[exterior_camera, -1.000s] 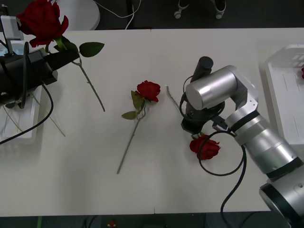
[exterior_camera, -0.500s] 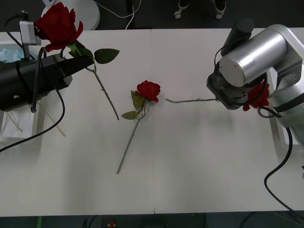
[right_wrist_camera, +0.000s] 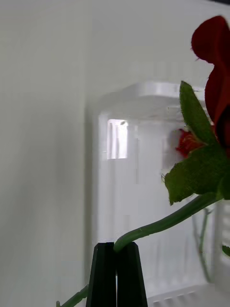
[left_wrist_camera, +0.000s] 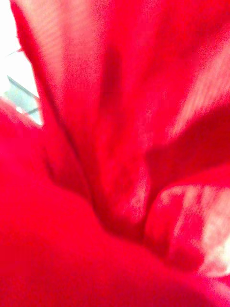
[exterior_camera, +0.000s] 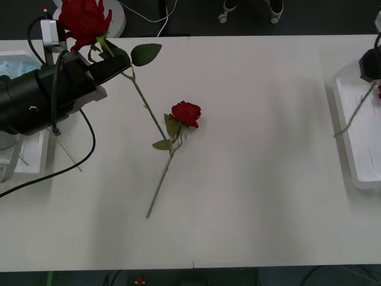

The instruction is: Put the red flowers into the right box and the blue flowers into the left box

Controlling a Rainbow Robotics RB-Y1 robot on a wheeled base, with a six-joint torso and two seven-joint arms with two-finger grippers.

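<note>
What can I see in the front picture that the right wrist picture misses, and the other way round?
Front view alone: a loose rose lying mid-table, and the left gripper holding another rose up near the left box.

Right wrist view alone: the right gripper with its black fingers pinched shut on a green stem, and a red flower already in the box.

Both: the white right box and that stem.

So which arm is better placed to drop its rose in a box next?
The right. Its gripper is shut on a rose stem over the right box. The left gripper holds its rose far across the table, near the left box.
</note>
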